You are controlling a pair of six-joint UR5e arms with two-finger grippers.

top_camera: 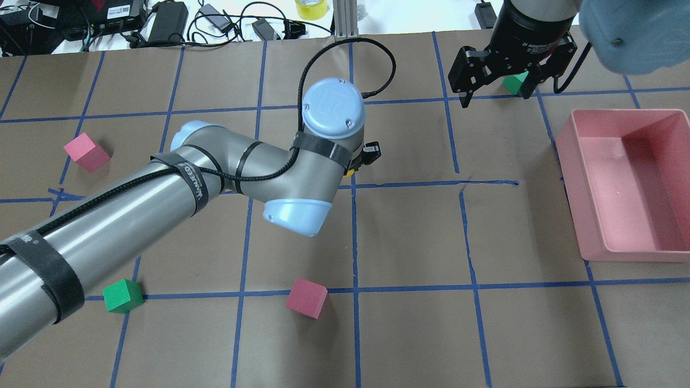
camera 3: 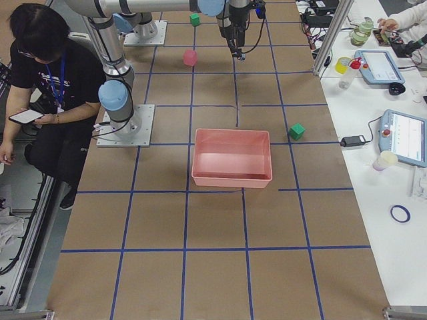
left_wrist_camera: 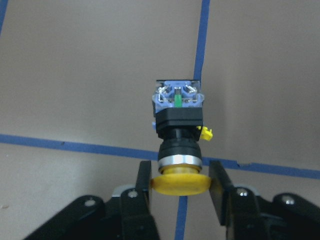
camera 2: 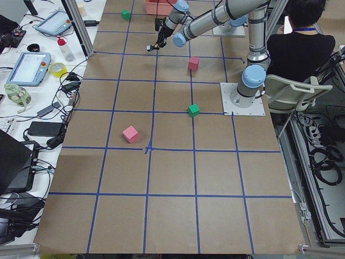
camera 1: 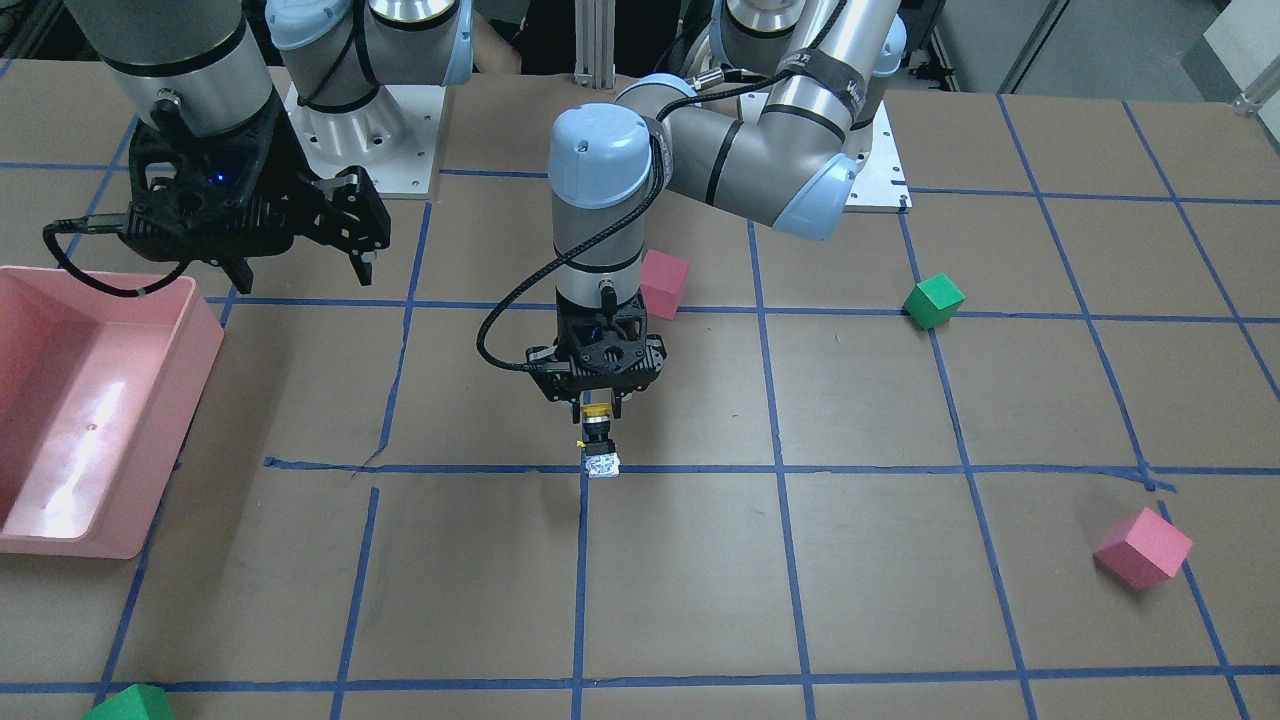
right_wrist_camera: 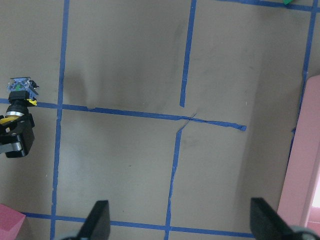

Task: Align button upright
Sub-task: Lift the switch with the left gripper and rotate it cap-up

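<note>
Brown taped table [camera 1: 900,560]: 1 button [left_wrist_camera: 178,107], yellow cap pinched by left gripper [left_wrist_camera: 180,184], base pointing away; right gripper [right_wrist_camera: 181,220] spread wide.

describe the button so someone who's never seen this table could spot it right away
At the middle of the brown table, the left gripper points straight down over a blue tape crossing. In its grip is the button: tiny, yellow cap on top, black body, unlike the plain pink cube nearby.
</note>
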